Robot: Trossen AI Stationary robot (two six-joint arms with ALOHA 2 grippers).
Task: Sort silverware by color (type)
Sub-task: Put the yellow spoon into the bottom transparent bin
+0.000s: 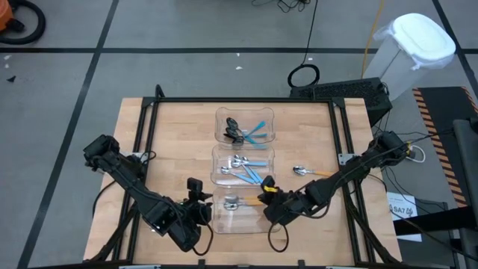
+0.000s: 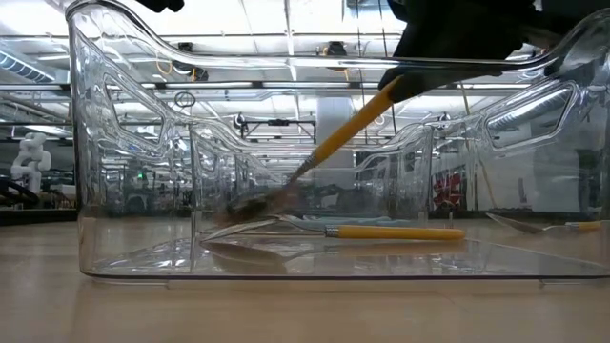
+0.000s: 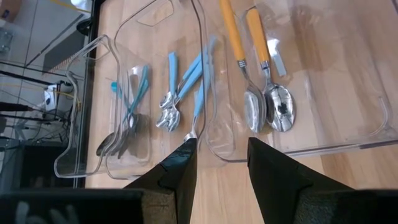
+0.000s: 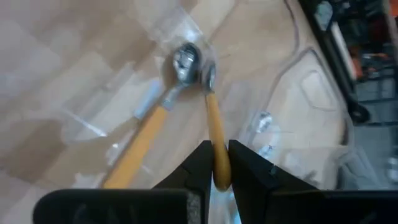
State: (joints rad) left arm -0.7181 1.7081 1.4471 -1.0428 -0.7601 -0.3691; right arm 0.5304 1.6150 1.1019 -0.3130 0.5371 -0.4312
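Over the nearest clear plastic bin (image 1: 240, 221), the right jaws (image 4: 216, 163) are clamped on a tilted orange-handled silver spoon (image 4: 214, 127). Released carelessly, it may knock the other orange-handled spoon (image 4: 163, 104) lying there or catch the wall. The left jaws (image 3: 219, 163) wait apart, holding nothing.

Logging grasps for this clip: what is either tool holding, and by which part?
Right tool: orange-handled spoon, gripped by its handle end. Left tool: nothing.

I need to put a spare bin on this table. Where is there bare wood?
Bare wood lies left of the three clear bins, and right of them beyond the lone orange spoon. The near edge is crowded: left pincer, right pincer.
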